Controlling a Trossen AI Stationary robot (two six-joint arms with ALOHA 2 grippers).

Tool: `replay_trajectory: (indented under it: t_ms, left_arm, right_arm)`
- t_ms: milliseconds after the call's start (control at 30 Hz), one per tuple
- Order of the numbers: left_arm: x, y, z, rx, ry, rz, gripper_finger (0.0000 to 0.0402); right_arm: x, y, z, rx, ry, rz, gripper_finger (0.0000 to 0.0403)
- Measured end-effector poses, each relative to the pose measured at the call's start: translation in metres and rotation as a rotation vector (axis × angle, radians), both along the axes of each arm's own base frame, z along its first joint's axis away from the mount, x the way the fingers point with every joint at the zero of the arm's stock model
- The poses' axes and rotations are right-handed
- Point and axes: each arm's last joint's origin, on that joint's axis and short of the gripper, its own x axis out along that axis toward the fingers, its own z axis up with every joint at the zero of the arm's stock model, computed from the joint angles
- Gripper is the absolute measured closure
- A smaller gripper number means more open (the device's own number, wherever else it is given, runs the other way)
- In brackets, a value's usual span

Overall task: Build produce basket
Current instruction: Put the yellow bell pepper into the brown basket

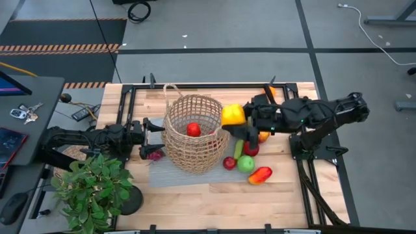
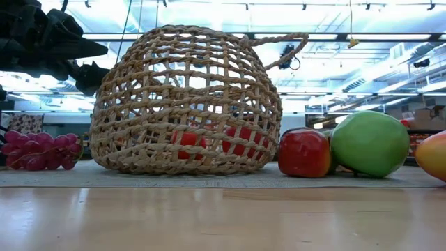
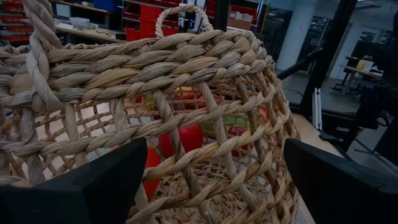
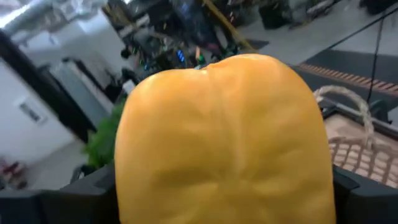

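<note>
The basket (image 1: pixel 193 133) sits mid-table on a grey mat (image 1: pixel 162 174), upright with its mouth open to the high view, and the step in hand looks like loading one more piece of produce. The right gripper (image 1: pixel 248 115) hangs just beside the basket's rim, its jaws clamped on a yellow pepper (image 1: pixel 233 114) that fills the right wrist view. The pepper is over the rim's edge rather than the middle of the opening, so the next move probably calls for carrying it further over the mouth, lowering a little, and only then spreading the jaws, lest it bounce off the wicker. The left gripper (image 1: pixel 151 130) waits against the opposite side of the basket with its jaws spread wide, holding nothing; the weave fills its wrist view. Inside the basket, a red apple (image 1: pixel 193 129) lies on the bottom, and the low view shows red shapes through the weave, perhaps two pieces. Outside remain a bunch of purple grapes (image 2: pixel 42 150), a small red apple (image 2: pixel 304 151), a green apple (image 2: pixel 369 143), a cucumber (image 1: pixel 238 148) and a red-orange pepper (image 1: pixel 260 175).
</note>
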Motion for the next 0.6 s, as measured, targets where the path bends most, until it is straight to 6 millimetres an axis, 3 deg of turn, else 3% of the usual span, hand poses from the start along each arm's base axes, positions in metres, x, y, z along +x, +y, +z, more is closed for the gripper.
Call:
replay_trajectory:
  t_ms: [300,600]
  left_arm:
    - [0.000,0.000,0.000,0.000,0.000,0.000,0.0015]
    - [0.000,0.000,0.000,0.000,0.000,0.000,0.0015]
  right_arm:
    - [0.036,-0.012,-0.003,-0.113,-0.101,-0.130,0.0092]
    - [0.079,-0.030,-0.028,-0.547,0.032,-0.192,0.0091]
